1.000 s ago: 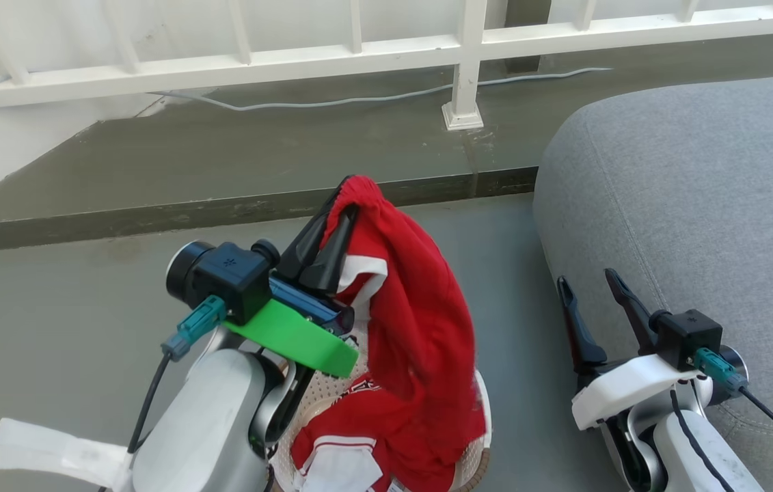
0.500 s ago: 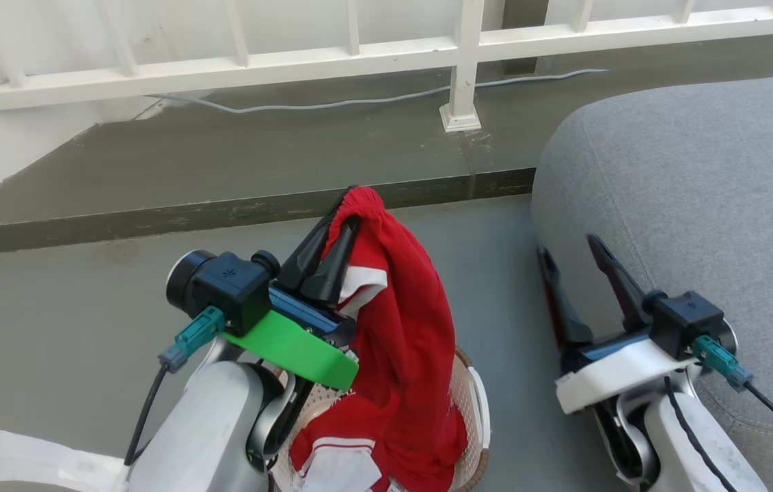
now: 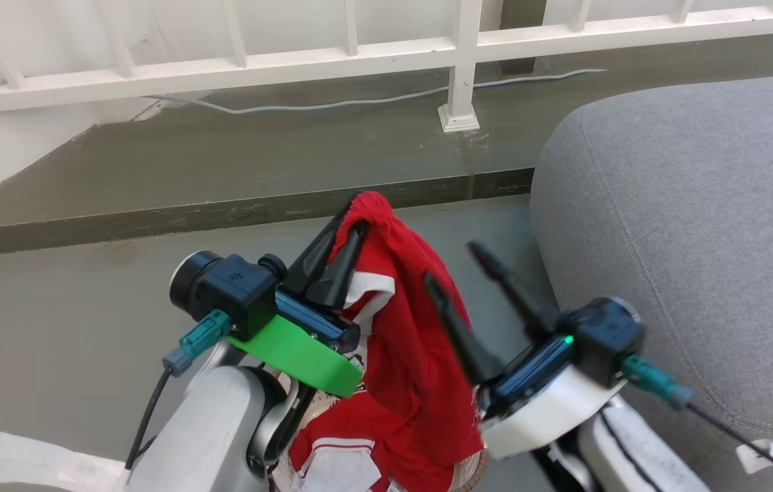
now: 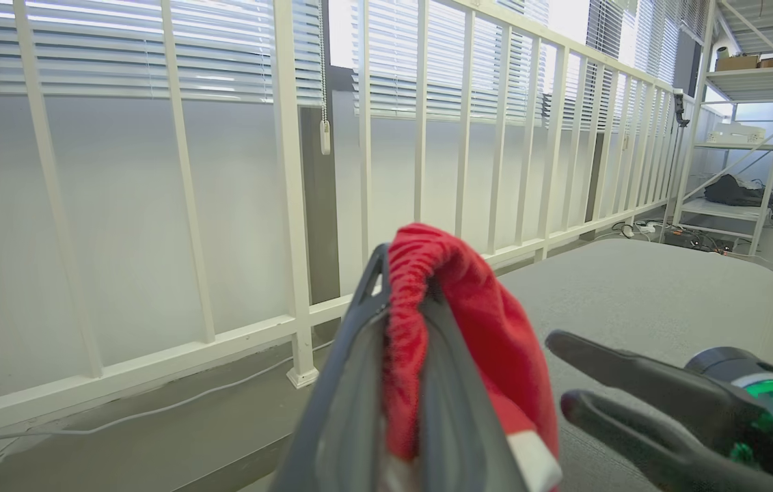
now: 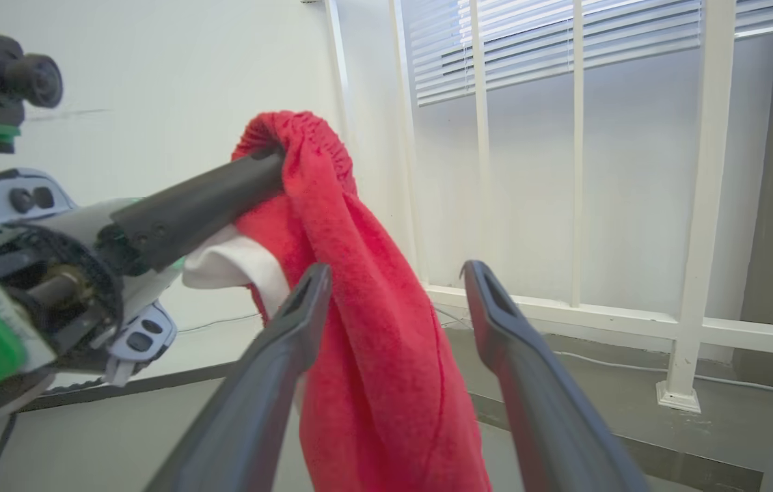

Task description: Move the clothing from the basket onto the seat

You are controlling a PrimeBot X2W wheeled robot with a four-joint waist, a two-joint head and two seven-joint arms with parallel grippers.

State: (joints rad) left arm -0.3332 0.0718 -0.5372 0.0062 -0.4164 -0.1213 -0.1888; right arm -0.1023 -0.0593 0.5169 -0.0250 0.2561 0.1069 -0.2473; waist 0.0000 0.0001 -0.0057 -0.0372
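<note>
**Clothing** — a red garment with white trim is being held up above the basket by its gathered waistband. Its lower part is hanging down into the basket, where more red cloth with white stripes is lying bunched. Whether that cloth is a separate piece cannot be told.

**Left gripper**: the fingers are being pressed shut on the waistband, whose ruffled edge is bulging over their tips.

**Right gripper**: the fingers are being held wide apart, one on either side of the hanging fold in the right wrist view. Nothing is being gripped. Whether the cloth is being touched cannot be told.

**Seat**: a grey cushion just beside the basket, on the robot's right.

**Handling, as judged:**
- The fabric is being taken as light, limp and not fragile; it is likely to drape, swing and trail.
- The elastic waistband is being rated the thickest and least slippery hold.
- A second hold lower on the hanging fold is being favoured, so that the tail is lifted clear of the rim.
- A snag on the perforated wall, or a drag on the light basket, is being counted the main risk.
</note>
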